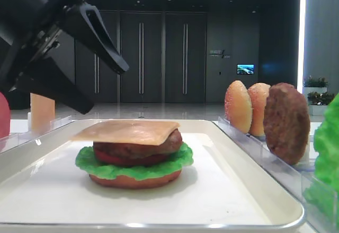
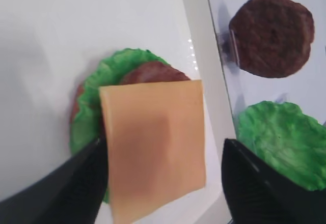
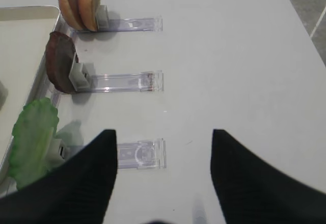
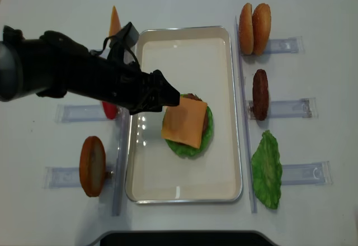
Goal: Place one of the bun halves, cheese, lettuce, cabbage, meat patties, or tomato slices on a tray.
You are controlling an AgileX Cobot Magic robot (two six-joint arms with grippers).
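One exterior view sits low at the rim of the large white rectangular tray (image 1: 254,190), facing level across it, close. The other exterior view looks straight down on the whole white table (image 4: 313,212) from high up. Both wrist views look down from close range. All but the right wrist view share the thin pale yellow-orange square cheese slice (image 4: 184,123).

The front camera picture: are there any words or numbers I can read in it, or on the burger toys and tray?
Wall sign, far behind the tray: some pale lettering, too small and blurred to read.
Small screen on the back wall: a bright picture, no readable words.
Cheese, buns, patty, lettuce and clear holders: no words, labels or numbers on them.
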